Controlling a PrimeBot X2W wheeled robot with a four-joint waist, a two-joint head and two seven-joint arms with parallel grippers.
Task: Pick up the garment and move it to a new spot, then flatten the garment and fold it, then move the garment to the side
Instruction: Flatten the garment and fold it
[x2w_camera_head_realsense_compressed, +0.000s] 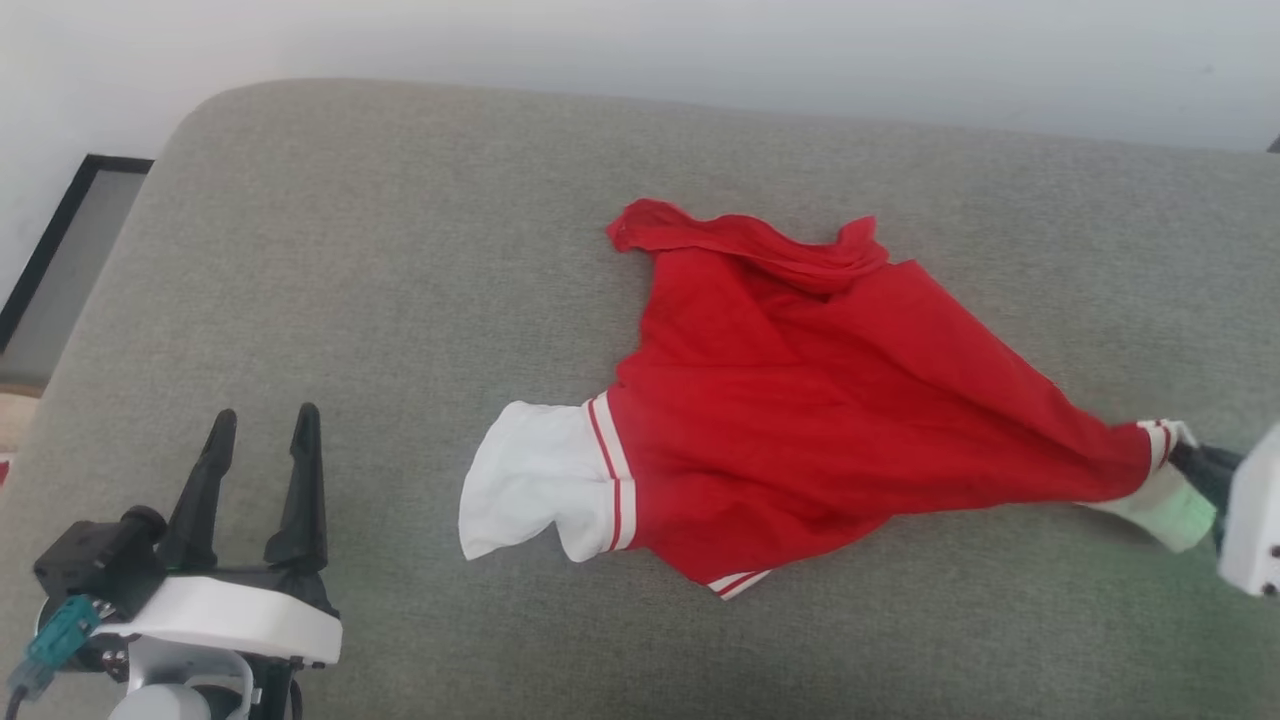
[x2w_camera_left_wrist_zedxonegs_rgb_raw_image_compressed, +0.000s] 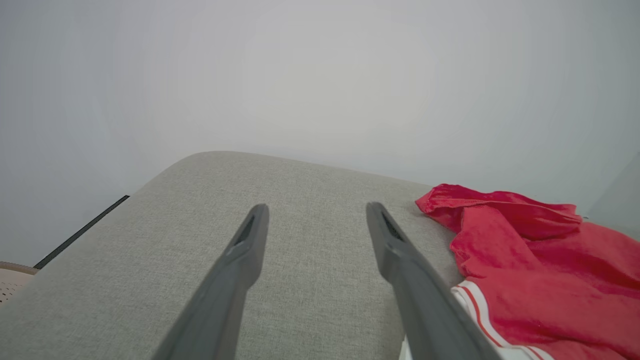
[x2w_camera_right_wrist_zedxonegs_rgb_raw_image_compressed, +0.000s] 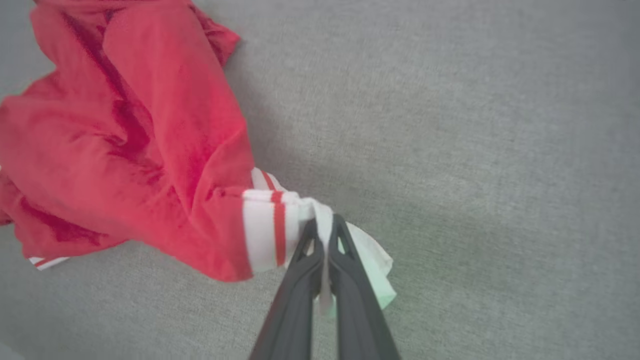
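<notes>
Grey cushion (x2w_camera_head_realsense_compressed: 380, 260) takes up most of the head view, pale wall (x2w_camera_head_realsense_compressed: 640, 40) behind it at 12 o'clock. The garment (x2w_camera_head_realsense_compressed: 800, 400) lies crumpled on the cushion, from the centre of the head view out toward 3 o'clock. Red body is bunched, with a rolled red edge at 12 o'clock of the heap. Free white sleeve (x2w_camera_head_realsense_compressed: 520, 490) sits at 9 o'clock of the heap, lying on the cushion, red-and-white striped trim where it meets the red. Striped hem corner (x2w_camera_head_realsense_compressed: 742, 581) pokes out at 6 o'clock. Red cloth narrows toward 3-4 o'clock and ends at the right end effector (x2w_camera_right_wrist_zedxonegs_rgb_raw_image_compressed: 325, 225). Its fingers are pressed together, pinching the other white sleeve just past the striped cuff (x2w_camera_right_wrist_zedxonegs_rgb_raw_image_compressed: 272, 230), and white cloth sticks out between and behind the fingers. The pinched part of that sleeve is off the cushion. Left end effector (x2w_camera_head_realsense_compressed: 265, 415) is at 8 o'clock in the head view, fingers spread and pointing to 12 o'clock, well apart from the garment. Left wrist view has bare cushion between those fingers and the garment off at 3-4 o'clock. Dark-framed panel (x2w_camera_head_realsense_compressed: 60, 230) is at 9-10 o'clock, past the cushion edge.
</notes>
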